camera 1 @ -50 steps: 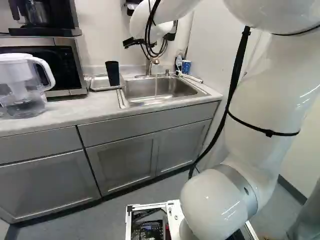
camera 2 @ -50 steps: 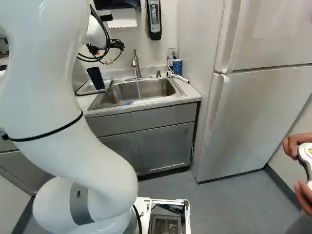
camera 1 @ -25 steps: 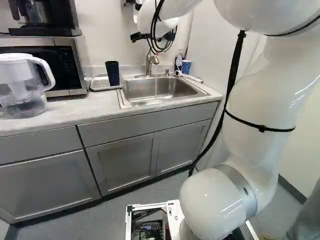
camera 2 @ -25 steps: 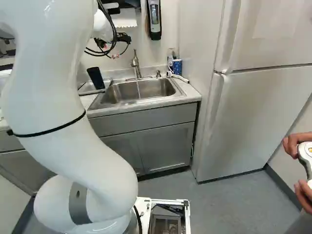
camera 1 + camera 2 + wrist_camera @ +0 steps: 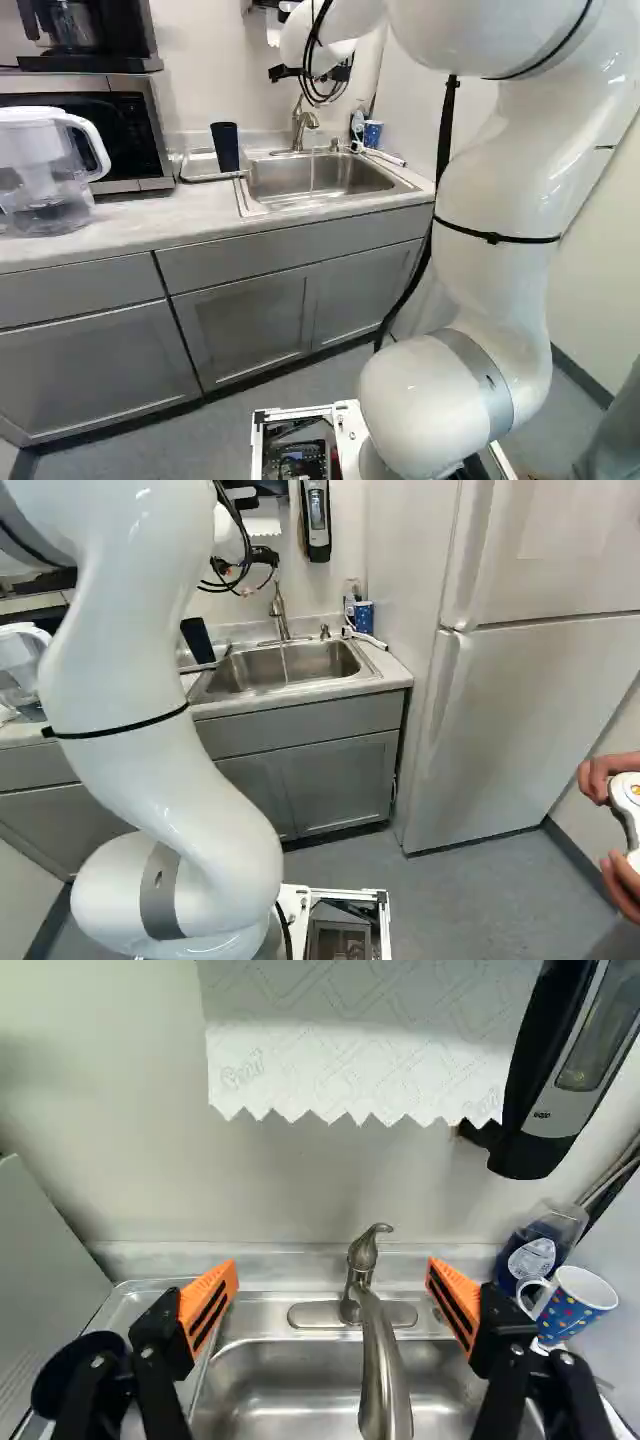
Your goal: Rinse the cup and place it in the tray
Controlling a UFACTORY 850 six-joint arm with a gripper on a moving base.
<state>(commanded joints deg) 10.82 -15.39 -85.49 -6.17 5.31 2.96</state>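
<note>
Tall dark tapered cup (image 5: 225,147) just chilling in the shallow silvery tray (image 5: 196,167), right beside the stainless steel sink (image 5: 350,178), black orange-padded fingers (image 5: 203,1298) spread super wide, gripping zilch

My black, orange-padded tool (image 5: 332,1265) is spread wide, a curved silvery metal faucet (image 5: 383,1370) showing between its fingers. I see white zigzag-edged paper (image 5: 350,1070) ahead, a dark round cup (image 5: 52,1378) beside one finger, a blue polka-dotted mug (image 5: 567,1316) near the other.

From behind the arm (image 5: 500,200), left and right, base views share the sink (image 5: 350,175) ahead; wrist view looks closer.
</note>
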